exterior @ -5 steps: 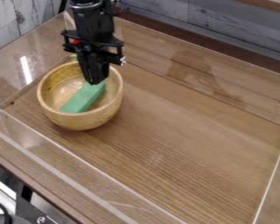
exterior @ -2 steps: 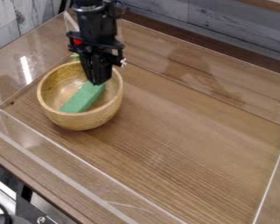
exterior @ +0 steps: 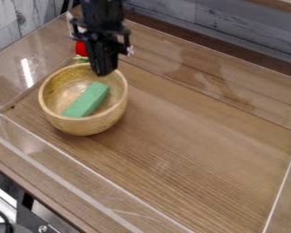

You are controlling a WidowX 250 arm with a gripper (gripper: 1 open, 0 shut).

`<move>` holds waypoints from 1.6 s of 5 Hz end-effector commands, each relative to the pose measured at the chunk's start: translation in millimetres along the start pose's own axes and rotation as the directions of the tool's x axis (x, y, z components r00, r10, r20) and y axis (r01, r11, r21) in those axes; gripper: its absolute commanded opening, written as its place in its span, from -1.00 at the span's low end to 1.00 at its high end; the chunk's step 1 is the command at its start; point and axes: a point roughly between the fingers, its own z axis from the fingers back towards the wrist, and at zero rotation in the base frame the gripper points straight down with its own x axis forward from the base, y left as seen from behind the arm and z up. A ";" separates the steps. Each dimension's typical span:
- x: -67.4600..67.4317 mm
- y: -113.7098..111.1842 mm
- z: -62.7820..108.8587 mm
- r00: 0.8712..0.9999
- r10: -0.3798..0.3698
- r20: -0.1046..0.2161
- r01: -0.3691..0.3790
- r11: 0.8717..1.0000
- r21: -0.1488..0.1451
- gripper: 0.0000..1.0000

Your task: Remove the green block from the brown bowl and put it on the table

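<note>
Since the earlier frames the gripper (exterior: 103, 69) has risen out of the brown bowl (exterior: 83, 102), so its black fingertips now hang above the bowl's far rim instead of reaching down to the block. The green block (exterior: 87, 99) lies inside the bowl, slanted against the inner wall with its upper end toward the gripper, below and just in front of the fingertips and apart from them. The fingers look drawn close together with nothing between them, though blur keeps the gap from being clear. The bowl sits on the table (exterior: 196, 136) near its left clear wall.
</note>
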 end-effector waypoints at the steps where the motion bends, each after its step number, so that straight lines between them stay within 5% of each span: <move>1: -1.7 -7.9 0.2 0.997 -0.070 0.033 0.069 0.997 0.035 1.00; 2: 2.5 -11.4 8.9 0.998 -0.046 0.052 0.045 0.999 0.025 -1.00; 4: 6.0 -9.0 21.5 0.997 -0.020 0.074 0.019 1.000 0.011 -1.00; 5: 0.4 -14.6 8.1 0.997 -0.048 0.063 0.048 0.999 0.008 1.00; 6: -4.1 -22.2 3.4 0.995 -0.070 0.066 0.069 0.998 0.004 -1.00; 8: -7.5 -11.8 23.3 0.990 -0.112 0.087 0.113 0.993 -0.012 -1.00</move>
